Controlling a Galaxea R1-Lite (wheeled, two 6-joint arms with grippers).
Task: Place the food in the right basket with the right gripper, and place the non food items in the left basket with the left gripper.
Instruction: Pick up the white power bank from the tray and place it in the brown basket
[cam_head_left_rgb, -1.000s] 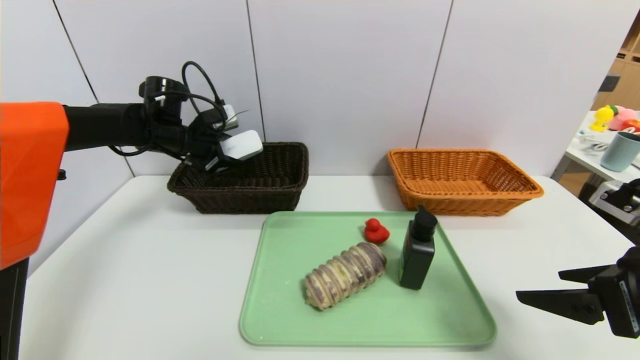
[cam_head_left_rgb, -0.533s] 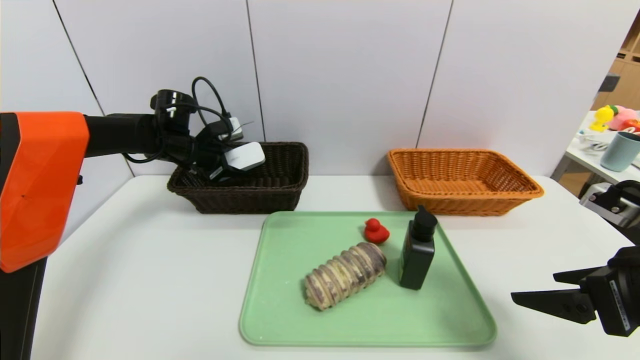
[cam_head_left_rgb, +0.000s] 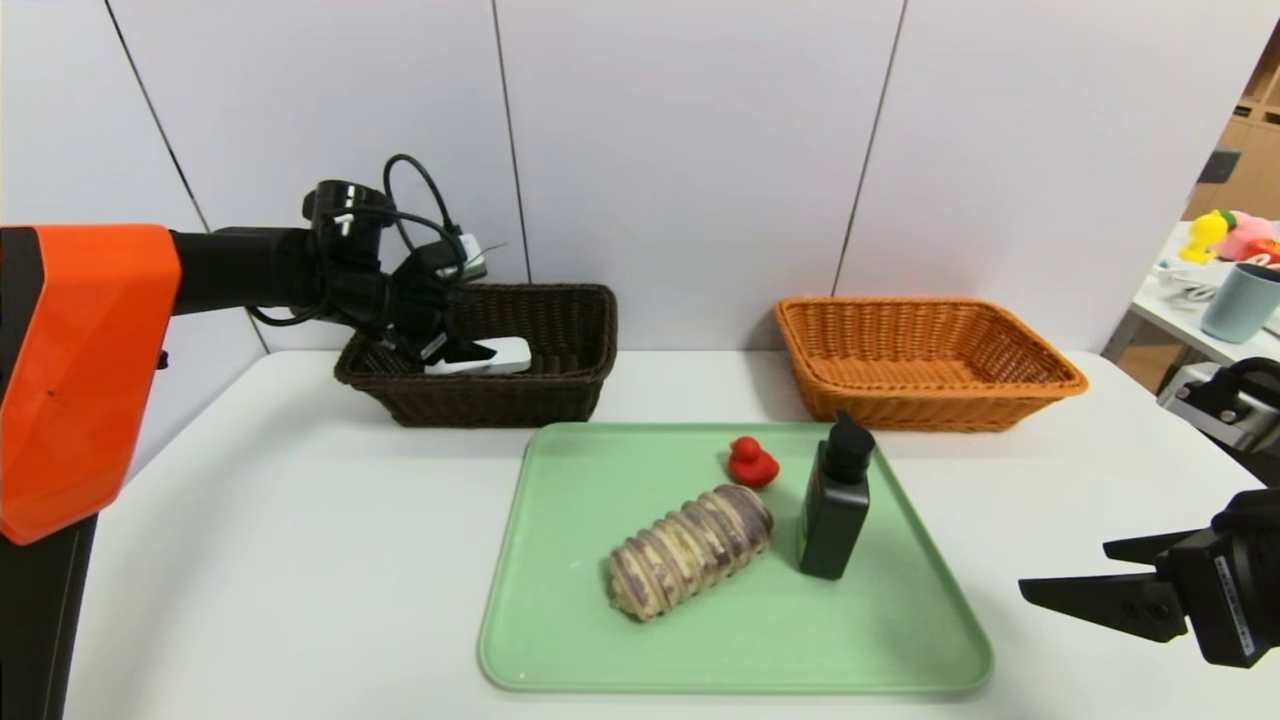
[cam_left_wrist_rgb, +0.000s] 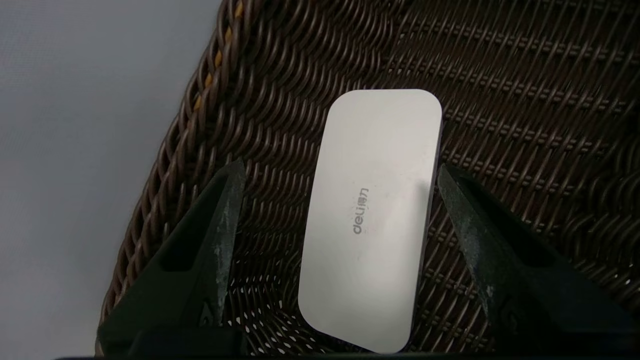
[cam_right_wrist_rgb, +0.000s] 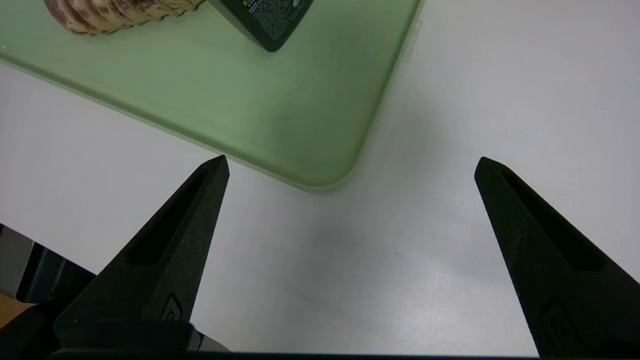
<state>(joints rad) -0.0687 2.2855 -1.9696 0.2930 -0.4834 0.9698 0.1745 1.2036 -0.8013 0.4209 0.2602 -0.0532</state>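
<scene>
At the upper left of the head view your left gripper (cam_head_left_rgb: 455, 345) hangs over the dark basket (cam_head_left_rgb: 560, 385). Its fingers are apart, and the white case (cam_head_left_rgb: 480, 356) lies loose on the weave between them, touching neither as far as the left wrist view shows. That case looks stiff, smooth and light, so it should sit where it lies.

Move to the frame's centre and you find the green tray (cam_head_left_rgb: 560, 620) with three things on it. The ridged bread roll (cam_head_left_rgb: 690, 550) lies on its side at the middle. Judge it soft and light: take it across the narrow width at mid-length and close gently, or you will crush it. Just behind it sits the red duck (cam_head_left_rgb: 752, 463), small and probably rubbery and springy; grip it across the body. Beside the roll, a little to the right, the black pump bottle (cam_head_left_rgb: 835, 505) stands upright. It looks rigid, slick and top-heavy, so take it low on the flat sides, not by the pump.

At the upper right the orange basket (cam_head_left_rgb: 930, 365) waits for food. At the lower right edge your right gripper (cam_head_left_rgb: 1075, 575) hovers above the table (cam_head_left_rgb: 250, 550), off the tray's corner, fingers wide apart and holding nothing.
</scene>
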